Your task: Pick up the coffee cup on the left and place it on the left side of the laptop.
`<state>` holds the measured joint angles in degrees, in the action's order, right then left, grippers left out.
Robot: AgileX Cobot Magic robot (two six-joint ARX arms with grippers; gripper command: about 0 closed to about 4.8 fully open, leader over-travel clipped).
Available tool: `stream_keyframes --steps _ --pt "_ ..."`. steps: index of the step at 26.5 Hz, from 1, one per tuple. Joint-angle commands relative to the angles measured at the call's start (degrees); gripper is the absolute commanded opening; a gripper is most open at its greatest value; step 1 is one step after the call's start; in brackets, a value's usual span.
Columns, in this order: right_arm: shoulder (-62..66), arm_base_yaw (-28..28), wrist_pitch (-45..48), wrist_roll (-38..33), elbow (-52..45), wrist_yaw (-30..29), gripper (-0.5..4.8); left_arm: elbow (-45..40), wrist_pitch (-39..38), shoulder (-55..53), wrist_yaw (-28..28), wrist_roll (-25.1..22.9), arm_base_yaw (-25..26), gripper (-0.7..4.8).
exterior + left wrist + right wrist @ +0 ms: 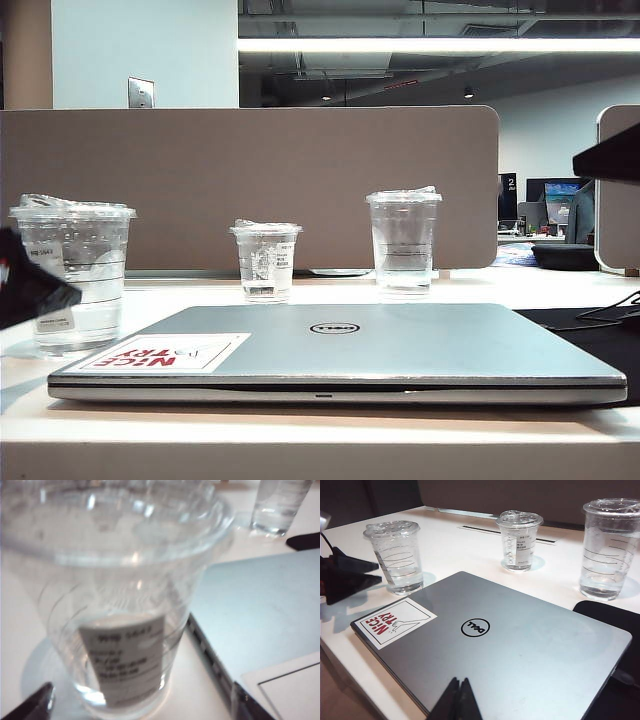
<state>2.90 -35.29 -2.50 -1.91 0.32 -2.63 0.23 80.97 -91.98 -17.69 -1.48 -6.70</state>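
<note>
White office counter: coffee cup stands just left of laptop, free. My left fingers spread wide either side, about to close. My right fingers pressed together above laptop lid.

The coffee cup stands just left of the laptop.

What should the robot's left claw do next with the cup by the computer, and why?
Probably close on the cup. The coffee cup stands on the table left of the laptop, and the left gripper is open, its fingertips on either side of the cup base without squeezing it. The right gripper looks shut, hovering above the laptop.
</note>
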Motion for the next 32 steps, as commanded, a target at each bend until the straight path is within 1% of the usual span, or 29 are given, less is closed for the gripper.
stream_keyframes --steps 1,4,5,6,8,9,10,11,14,15,19,23,25,26,27,28,29,32 --pt "0.0 -0.1 0.9 0.0 -0.2 0.1 -0.04 0.0 -0.7 1.7 -0.7 0.4 0.0 4.64" --pt "0.0 -0.1 0.9 0.0 -0.2 0.1 -0.04 0.0 -5.0 2.1 -0.6 0.7 0.0 4.47" --pt "0.0 -0.1 0.9 0.0 -0.2 0.1 -0.04 0.0 -6.4 2.1 -0.7 0.8 0.0 4.26" --pt "0.0 -0.1 0.9 0.0 -0.2 0.1 -0.04 0.0 -8.0 2.1 -1.3 1.5 0.0 3.92" --pt "0.0 -0.1 0.9 0.0 -0.2 0.1 -0.04 0.0 -10.0 2.1 -5.3 3.8 0.0 2.28" --pt "0.0 -0.1 0.9 0.0 -0.2 0.1 -0.04 0.0 -10.2 2.1 -8.0 4.3 0.0 0.46" --pt "0.0 -0.1 0.9 0.0 -0.2 0.1 -0.04 0.0 -10.2 2.1 -8.6 4.3 0.0 -0.15" --pt "0.0 -0.1 0.9 0.0 -0.2 0.1 -0.04 0.0 -10.2 2.1 -8.6 4.3 0.0 -0.07" --pt "0.0 -0.1 0.9 0.0 -0.2 0.1 -0.04 0.0 -10.1 2.1 -8.3 5.2 0.0 -0.06" --pt "0.0 -0.1 0.9 0.0 -0.2 0.1 -0.04 0.0 -10.0 2.2 -9.4 5.4 0.0 -0.06" --pt "0.0 -0.1 0.9 0.0 -0.2 0.1 -0.04 0.0 -9.0 2.9 -19.0 5.8 0.1 -0.06" --pt "0.0 -0.1 0.9 0.0 -0.2 0.1 -0.04 0.0 -8.4 4.3 -26.7 6.1 1.1 -0.06" --pt "0.0 -0.1 0.9 0.0 -0.2 0.1 -0.04 0.0 -7.5 5.3 -29.6 6.8 1.9 -0.06" --pt "0.0 -0.1 0.9 0.0 -0.2 0.1 -0.04 0.0 -6.7 6.1 -30.8 9.0 2.4 -0.06" --pt "0.0 -0.1 0.9 0.0 -0.2 0.1 -0.04 0.0 -4.0 7.4 -33.2 12.4 3.0 -0.06" --pt "0.0 -0.1 0.9 0.0 -0.2 0.1 -0.04 0.0 0.4 8.7 -35.4 15.5 3.5 -0.06" --pt "0.0 -0.1 0.9 0.0 -0.2 0.1 -0.04 0.0 2.2 9.3 -35.7 16.9 3.7 -0.06" --pt "0.0 -0.1 0.9 0.0 -0.2 0.1 -0.04 0.1 2.7 13.4 -35.8 20.1 3.9 -0.06"
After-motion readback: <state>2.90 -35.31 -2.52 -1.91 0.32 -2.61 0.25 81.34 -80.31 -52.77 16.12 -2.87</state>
